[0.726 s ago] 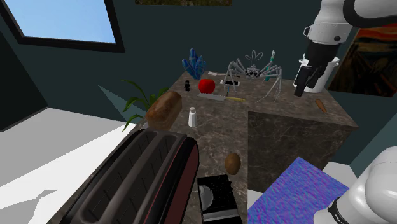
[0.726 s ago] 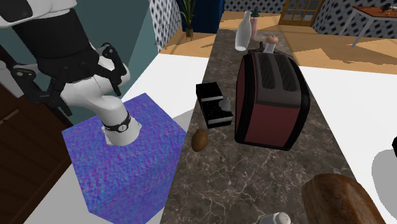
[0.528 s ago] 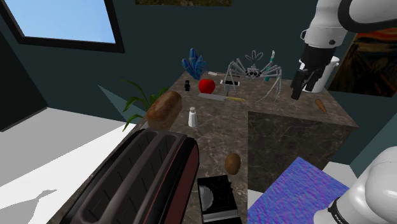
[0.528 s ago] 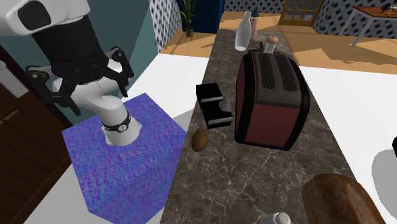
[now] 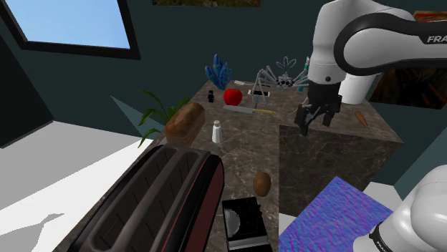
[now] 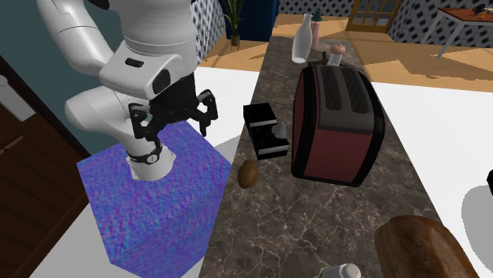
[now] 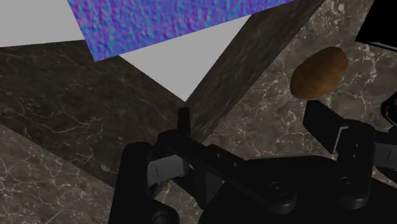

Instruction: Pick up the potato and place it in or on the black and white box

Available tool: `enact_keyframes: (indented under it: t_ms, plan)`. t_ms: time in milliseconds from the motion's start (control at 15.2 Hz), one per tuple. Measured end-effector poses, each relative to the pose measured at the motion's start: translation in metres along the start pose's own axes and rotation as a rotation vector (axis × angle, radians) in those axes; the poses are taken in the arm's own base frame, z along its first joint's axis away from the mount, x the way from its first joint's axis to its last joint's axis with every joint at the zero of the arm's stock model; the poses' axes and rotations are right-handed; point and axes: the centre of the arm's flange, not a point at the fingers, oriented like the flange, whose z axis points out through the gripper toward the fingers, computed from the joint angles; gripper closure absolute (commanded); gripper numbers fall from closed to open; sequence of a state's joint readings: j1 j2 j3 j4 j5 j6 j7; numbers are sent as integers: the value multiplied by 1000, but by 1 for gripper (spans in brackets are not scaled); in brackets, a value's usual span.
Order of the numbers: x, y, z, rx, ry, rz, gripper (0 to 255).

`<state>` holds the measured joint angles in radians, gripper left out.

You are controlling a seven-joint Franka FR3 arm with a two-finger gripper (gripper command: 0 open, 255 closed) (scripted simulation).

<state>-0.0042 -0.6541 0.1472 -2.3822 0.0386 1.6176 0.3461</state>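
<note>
A brown potato [image 5: 262, 184] [image 6: 248, 174] lies on the dark marble counter, close to the black and white box [image 5: 243, 223] [image 6: 265, 130], which stands beside the toaster. My gripper [image 5: 315, 123] [image 6: 174, 128] hangs open in the air, well apart from the potato and holding nothing. From the wrist, the potato [image 7: 319, 72] lies on the marble beyond the right finger of the gripper [image 7: 251, 114], whose fingers stand wide apart.
A dark red toaster [image 5: 165, 207] [image 6: 336, 122] flanks the box. A bread loaf [image 5: 184, 120], salt shaker [image 5: 216, 132], red apple [image 5: 233, 96], wire spider figure [image 5: 286, 79] and carrot [image 5: 361, 118] sit farther back. The blue-purple stand [image 6: 150, 205] adjoins the counter.
The arm has swung from the shoulder view's far right leftward and down over the counter, with the hand turning to point downward. The potato and box have not moved.
</note>
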Motion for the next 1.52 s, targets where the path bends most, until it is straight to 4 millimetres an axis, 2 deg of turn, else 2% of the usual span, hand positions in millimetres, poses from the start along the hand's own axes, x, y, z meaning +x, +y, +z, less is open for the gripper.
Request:
enact_keyframes:
  t_ms: [396,1056,1188,1518]
  plan:
    - [21,-69,49,-31,-61,152,0]
    - [64,-164,139,-83,-164,407,0]
    - [72,-178,157,-90,-180,444,0]
    - [70,-178,182,-92,-185,457,0]
